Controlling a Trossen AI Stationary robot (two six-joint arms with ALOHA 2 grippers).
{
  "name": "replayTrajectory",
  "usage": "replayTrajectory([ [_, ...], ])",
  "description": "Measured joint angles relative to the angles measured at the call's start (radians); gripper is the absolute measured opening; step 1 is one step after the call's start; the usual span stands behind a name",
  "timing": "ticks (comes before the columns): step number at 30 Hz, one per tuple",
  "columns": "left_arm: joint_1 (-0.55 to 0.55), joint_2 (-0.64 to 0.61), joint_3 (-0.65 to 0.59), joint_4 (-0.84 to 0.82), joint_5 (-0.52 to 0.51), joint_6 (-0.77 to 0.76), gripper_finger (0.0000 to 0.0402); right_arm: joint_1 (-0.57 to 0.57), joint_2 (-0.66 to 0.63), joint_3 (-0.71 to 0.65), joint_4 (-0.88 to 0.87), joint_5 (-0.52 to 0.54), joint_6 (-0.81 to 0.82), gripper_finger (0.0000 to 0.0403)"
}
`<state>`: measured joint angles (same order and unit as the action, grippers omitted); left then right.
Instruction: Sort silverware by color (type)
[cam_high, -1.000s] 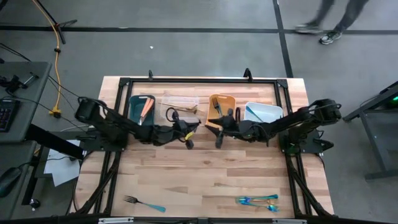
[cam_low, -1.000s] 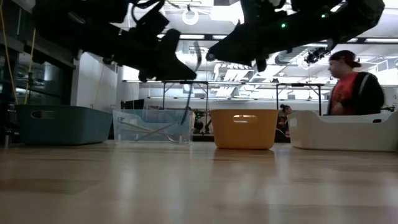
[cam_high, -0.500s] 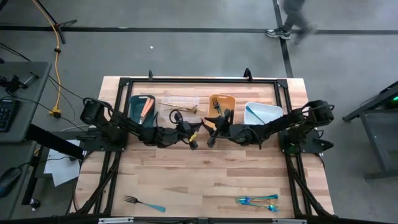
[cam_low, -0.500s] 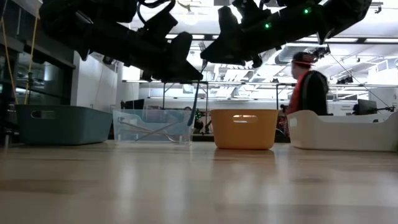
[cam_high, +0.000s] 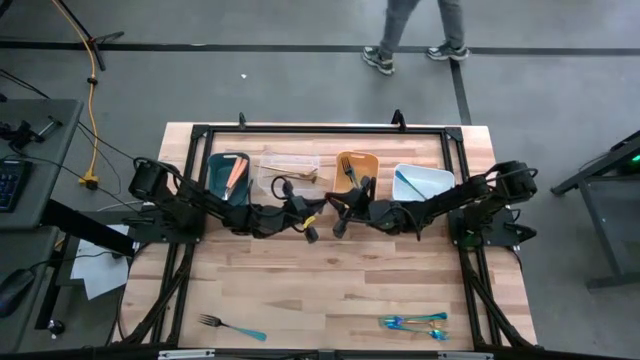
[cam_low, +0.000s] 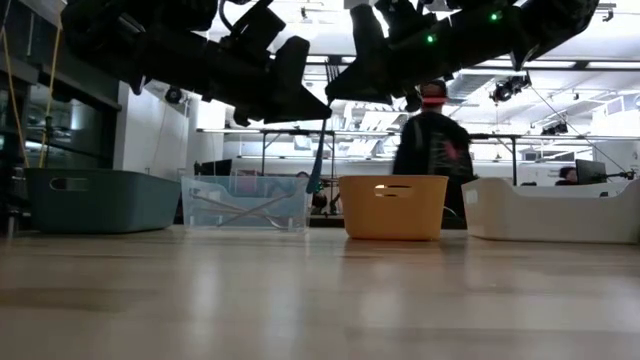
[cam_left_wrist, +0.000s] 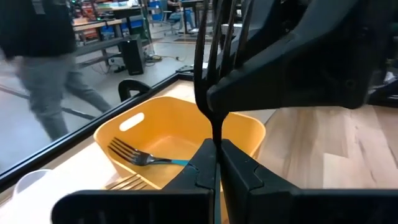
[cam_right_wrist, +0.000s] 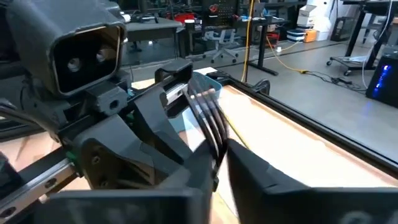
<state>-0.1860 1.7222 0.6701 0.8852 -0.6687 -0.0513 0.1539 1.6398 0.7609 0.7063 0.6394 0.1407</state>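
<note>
A fork with dark tines (cam_left_wrist: 214, 50) and a teal handle (cam_low: 318, 165) hangs in the air over the table's middle, in front of the bins. My left gripper (cam_high: 312, 230) and my right gripper (cam_high: 335, 226) meet tip to tip there, both shut on the fork. Another fork (cam_high: 230, 326) and a small cluster of blue and gold utensils (cam_high: 415, 322) lie flat near the table's near edge. More silverware lies in the bins. My left gripper pinches the fork's thin neck (cam_left_wrist: 217, 134) between its two fingers, coming level from the table's left. The tines stand above the fingers, the handle hangs below, and the fork is clear of the table. My right gripper closes on the fork at the base of its tines (cam_right_wrist: 216, 149), just beside the left fingers, coming level from the table's right. Its fingers (cam_right_wrist: 186, 167) lie across the fork.
Four bins stand in a row at the far side: teal (cam_high: 215, 165), clear (cam_high: 290, 158), orange (cam_high: 372, 160) holding a blue-handled fork (cam_left_wrist: 134, 155), and white (cam_high: 440, 182). Bare wood lies between the bins and the near edge. A person walks past beyond the table.
The two grippers have drawn together over the table's middle: the left one a little toward the right edge with the hanging fork, the right one toward the left edge until it reaches the fork. The fork stays upright and clear of the table.
</note>
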Motion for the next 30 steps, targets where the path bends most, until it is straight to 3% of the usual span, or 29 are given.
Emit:
replayTrajectory([
  [3,0.000,0.000,0.000,-0.001,0.016,0.000,0.0002,-0.001,0.000,0.000,0.000,-0.005,0.009,0.0009],
  [13,-0.002,-0.026,0.000,-0.086,0.042,0.004,0.0059,0.005,-0.027,0.000,-0.051,0.019,-0.028,0.0005],
  [23,-0.028,-0.287,-0.002,-0.491,0.021,-0.041,0.0133,0.098,-0.193,-0.030,-0.205,0.224,-0.070,0.0002],
  [30,-0.084,-0.480,-0.110,-0.471,-0.025,-0.013,0.0142,0.189,-0.259,-0.040,-0.226,0.365,-0.129,0.0002],
])
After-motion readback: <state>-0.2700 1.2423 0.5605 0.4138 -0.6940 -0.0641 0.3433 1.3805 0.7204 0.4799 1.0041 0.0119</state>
